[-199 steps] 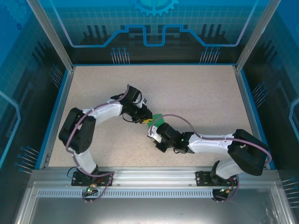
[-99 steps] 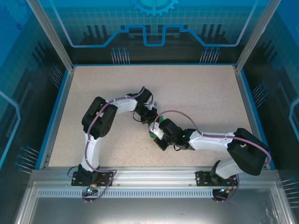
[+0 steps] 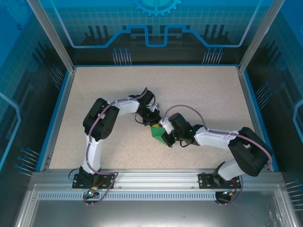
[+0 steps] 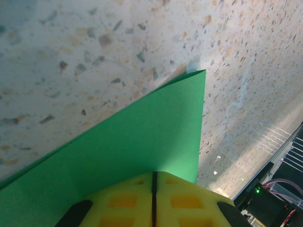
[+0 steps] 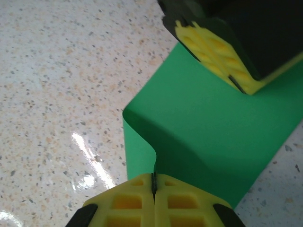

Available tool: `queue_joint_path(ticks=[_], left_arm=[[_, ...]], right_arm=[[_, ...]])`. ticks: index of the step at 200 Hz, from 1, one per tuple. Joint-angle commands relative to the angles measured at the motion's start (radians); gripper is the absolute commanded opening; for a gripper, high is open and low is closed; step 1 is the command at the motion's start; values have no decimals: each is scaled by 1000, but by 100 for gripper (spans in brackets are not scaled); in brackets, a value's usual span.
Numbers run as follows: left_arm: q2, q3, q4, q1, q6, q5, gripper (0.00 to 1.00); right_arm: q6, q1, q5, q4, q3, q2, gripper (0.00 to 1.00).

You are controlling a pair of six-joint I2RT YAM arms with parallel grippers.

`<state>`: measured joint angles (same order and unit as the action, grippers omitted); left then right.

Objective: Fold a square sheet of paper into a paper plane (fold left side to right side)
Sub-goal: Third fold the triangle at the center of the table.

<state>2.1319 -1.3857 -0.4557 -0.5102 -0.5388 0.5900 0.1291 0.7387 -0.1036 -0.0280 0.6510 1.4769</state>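
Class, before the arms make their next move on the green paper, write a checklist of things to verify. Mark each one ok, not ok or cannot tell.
1. Right gripper shut on the paper's curled edge: ok.
2. Left gripper shut, tips at the paper: ok.
3. Left gripper actually pinching the paper: cannot tell.
4. Paper lying flat: not ok, one flap curls up.
5. Gap between the two grippers: ok.
6. Paper well inside the table edges: ok.

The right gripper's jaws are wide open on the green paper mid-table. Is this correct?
No. The right gripper has its jaws shut, pinching a curled edge of the green paper mid-table; the right wrist view shows it.
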Motion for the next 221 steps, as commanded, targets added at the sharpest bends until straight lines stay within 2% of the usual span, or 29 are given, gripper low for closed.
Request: queue_joint_path(ticks=[1, 221], left_arm=[[43, 9, -70, -18, 25, -53, 9], [34, 29, -68, -19, 26, -63, 8]], right_arm=[[30, -28, -25, -46, 37, 30, 0], [50, -79, -2, -77, 86, 136, 0]])
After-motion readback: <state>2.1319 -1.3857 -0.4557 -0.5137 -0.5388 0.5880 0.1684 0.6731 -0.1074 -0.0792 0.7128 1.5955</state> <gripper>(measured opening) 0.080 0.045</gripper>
